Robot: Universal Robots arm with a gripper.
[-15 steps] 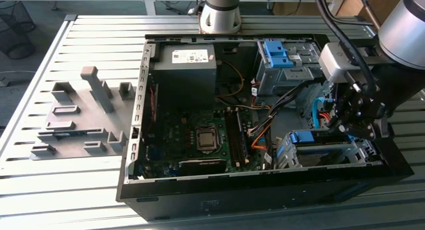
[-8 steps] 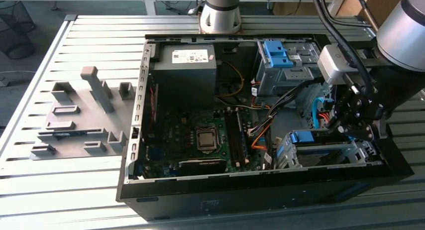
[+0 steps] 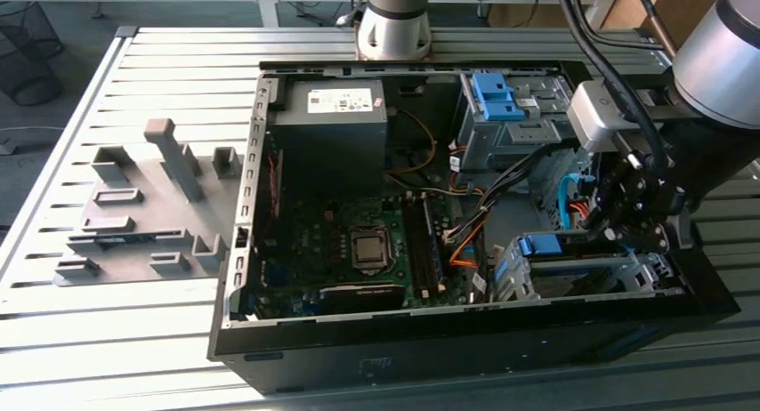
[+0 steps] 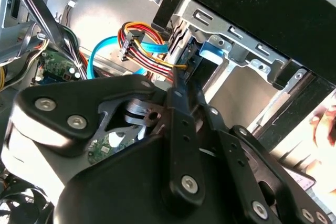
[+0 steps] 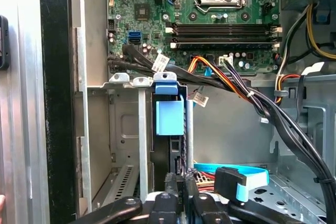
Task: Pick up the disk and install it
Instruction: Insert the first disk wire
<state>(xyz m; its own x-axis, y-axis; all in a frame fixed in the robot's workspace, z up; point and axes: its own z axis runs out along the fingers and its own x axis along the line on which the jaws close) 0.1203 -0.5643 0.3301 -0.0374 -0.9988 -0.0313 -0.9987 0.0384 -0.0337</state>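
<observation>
- The black robot gripper (image 3: 635, 217) hangs inside the open black computer case (image 3: 475, 349), at the exterior view's right, above the silver metal drive cage (image 3: 582, 273).
- The disk, a drive in a blue plastic carrier frame (image 5: 169, 116), stands on edge in a slot of that cage, its blue tab facing the green motherboard (image 5: 220, 19).
- In the first wrist view the gripper's fingers (image 5: 181, 192) sit drawn together at the disk's rear edge; whether they clamp it, I cannot tell.
- A light-blue flat cable (image 5: 239, 174) lies just beside the fingers.
</observation>
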